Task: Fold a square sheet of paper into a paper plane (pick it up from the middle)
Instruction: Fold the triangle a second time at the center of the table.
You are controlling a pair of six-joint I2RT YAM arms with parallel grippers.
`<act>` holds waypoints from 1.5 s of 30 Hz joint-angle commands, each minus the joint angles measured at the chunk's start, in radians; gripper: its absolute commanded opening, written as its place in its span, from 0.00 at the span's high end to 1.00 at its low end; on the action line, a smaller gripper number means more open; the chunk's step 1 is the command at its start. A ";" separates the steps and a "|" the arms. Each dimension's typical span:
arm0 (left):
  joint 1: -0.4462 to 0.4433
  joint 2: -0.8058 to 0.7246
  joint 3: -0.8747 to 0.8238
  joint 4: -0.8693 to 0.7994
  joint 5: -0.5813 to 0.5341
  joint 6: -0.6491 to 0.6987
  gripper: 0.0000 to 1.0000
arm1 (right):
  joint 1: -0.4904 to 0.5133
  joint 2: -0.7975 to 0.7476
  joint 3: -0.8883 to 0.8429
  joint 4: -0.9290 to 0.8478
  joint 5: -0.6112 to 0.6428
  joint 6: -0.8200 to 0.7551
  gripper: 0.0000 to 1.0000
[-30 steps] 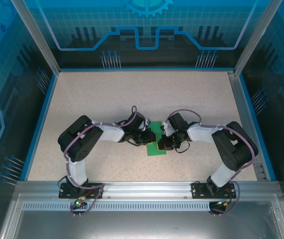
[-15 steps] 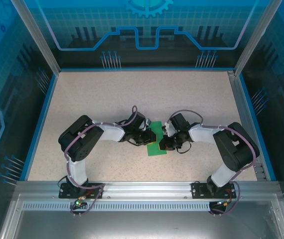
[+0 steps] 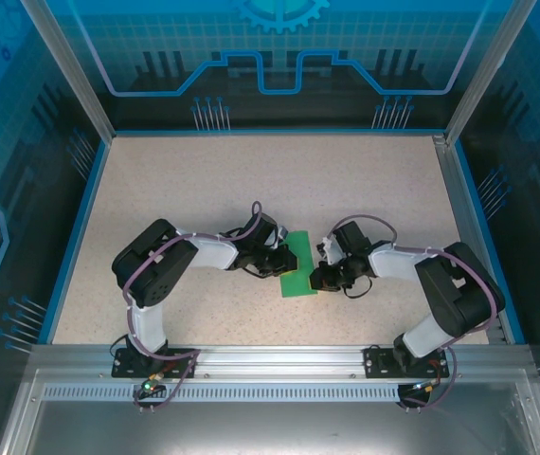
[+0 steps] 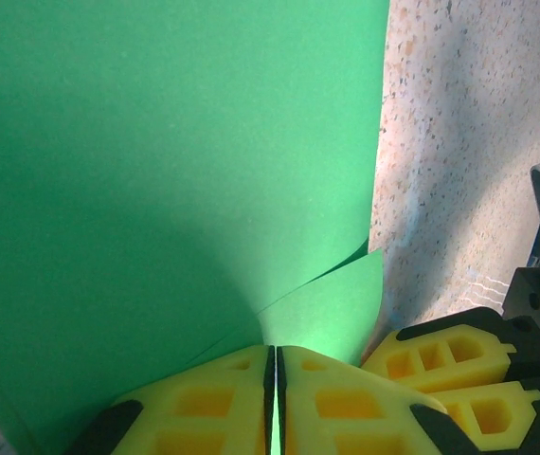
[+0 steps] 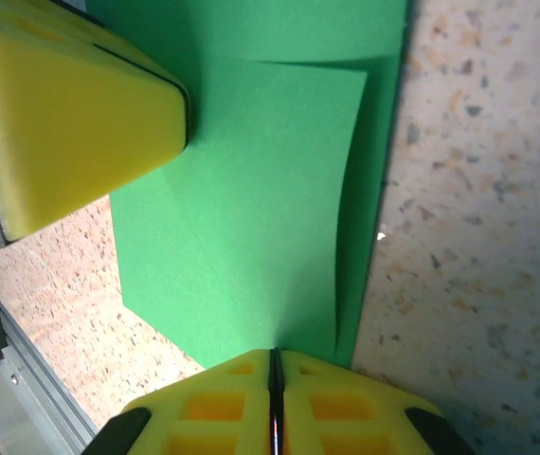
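Sheet lies mid-bench, between the two grippers, already part-folded. The top view gives a narrow green strip, long axis running away from the arm bases. The wrists cover both long edges there, so the outline is cut off.

Left gripper: pads pressed together, only a hairline seam with green showing in it, so it is clamped on the sheet's edge. In the left wrist view a loose flap lifts off the lower layer right at the fingertips. The paper runs out of frame top and left, so the fold count is unclear. Speckled bench shows on the right. The right gripper's yellow fingers poke in bottom right, just beside the sheet.

Right gripper: pads also together, with the top layer curving up into the seam, but it is not gripping the sheet, it is sliding over the paper to press the fold. The lower layer lies flat on the bench. One left finger hangs over the sheet at upper left, blurred and cut off by the frame.

Can't tell whether the creases are sharp.
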 commanded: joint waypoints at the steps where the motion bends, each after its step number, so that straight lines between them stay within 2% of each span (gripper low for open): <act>1: -0.007 0.062 -0.016 -0.126 -0.066 0.027 0.86 | -0.015 -0.003 -0.037 -0.154 0.064 0.014 0.90; 6: -0.007 0.064 -0.013 -0.127 -0.065 0.026 0.86 | -0.016 -0.020 -0.048 -0.165 0.108 0.036 0.90; 15: -0.006 0.062 -0.012 -0.129 -0.066 0.026 0.86 | -0.015 -0.050 -0.074 -0.188 0.089 0.043 0.89; 22: -0.007 0.057 -0.011 -0.130 -0.063 0.027 0.86 | -0.017 -0.080 -0.051 -0.248 0.137 0.033 0.89; 31: -0.007 0.055 -0.010 -0.121 -0.050 0.027 0.86 | -0.013 -0.190 -0.006 -0.270 0.115 0.031 0.88; 34: -0.007 0.048 -0.012 -0.121 -0.048 0.029 0.85 | -0.002 -0.220 0.018 -0.213 0.058 0.048 0.86; 39: -0.006 0.037 -0.005 -0.117 -0.043 0.027 0.85 | 0.031 -0.115 0.084 -0.089 -0.046 0.069 0.86; 45: -0.006 0.028 0.005 -0.124 -0.041 0.029 0.84 | 0.031 0.039 0.112 -0.075 -0.027 0.046 0.88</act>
